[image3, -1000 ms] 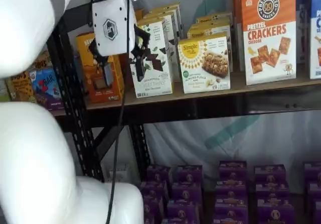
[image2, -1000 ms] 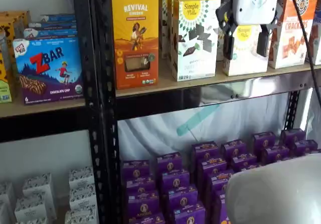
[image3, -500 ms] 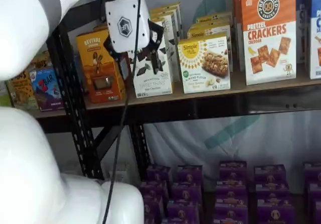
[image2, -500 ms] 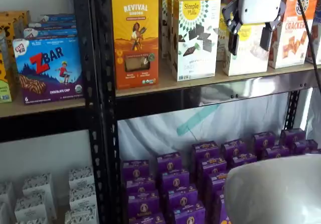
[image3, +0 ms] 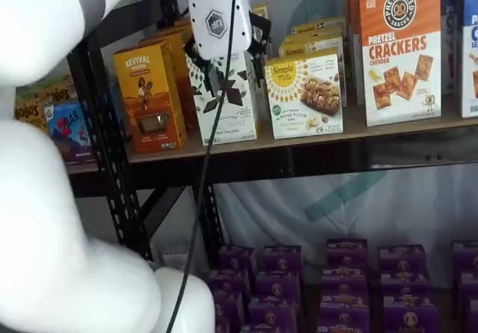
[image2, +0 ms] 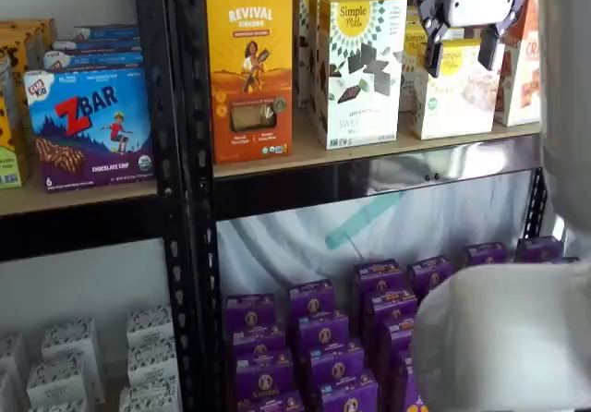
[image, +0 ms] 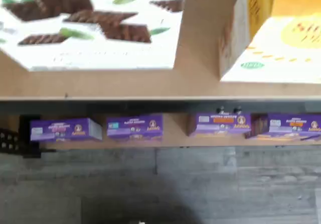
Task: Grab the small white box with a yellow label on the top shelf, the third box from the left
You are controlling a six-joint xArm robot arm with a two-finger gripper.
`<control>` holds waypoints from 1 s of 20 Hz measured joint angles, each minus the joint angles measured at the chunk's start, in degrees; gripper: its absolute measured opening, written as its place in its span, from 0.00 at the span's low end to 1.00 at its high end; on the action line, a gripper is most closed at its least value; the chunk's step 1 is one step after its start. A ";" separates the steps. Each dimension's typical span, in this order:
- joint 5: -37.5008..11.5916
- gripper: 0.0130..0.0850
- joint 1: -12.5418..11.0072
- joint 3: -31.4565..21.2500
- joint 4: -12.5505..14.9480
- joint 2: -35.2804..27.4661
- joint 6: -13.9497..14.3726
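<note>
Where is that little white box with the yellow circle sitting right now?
In both shelf views the small white box stands on the top shelf, between the taller white box with dark cookie pieces and the orange cracker box.

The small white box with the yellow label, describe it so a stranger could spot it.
On the top shelf, find the orange cracker box. Left of it stands the small white box, the shortest there, with a yellow round logo and a brown nutty bar picture; its taller white neighbour shows dark pieces.
</note>
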State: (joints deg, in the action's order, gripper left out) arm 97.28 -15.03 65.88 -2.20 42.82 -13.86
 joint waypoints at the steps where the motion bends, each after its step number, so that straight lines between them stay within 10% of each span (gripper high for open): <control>1: -0.63 1.00 -0.39 0.44 -0.01 -0.85 -0.40; 20: -7.64 1.00 -6.40 7.24 -1.89 -12.08 -6.30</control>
State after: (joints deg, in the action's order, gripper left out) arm 89.64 -21.42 73.12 -4.09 30.74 -20.16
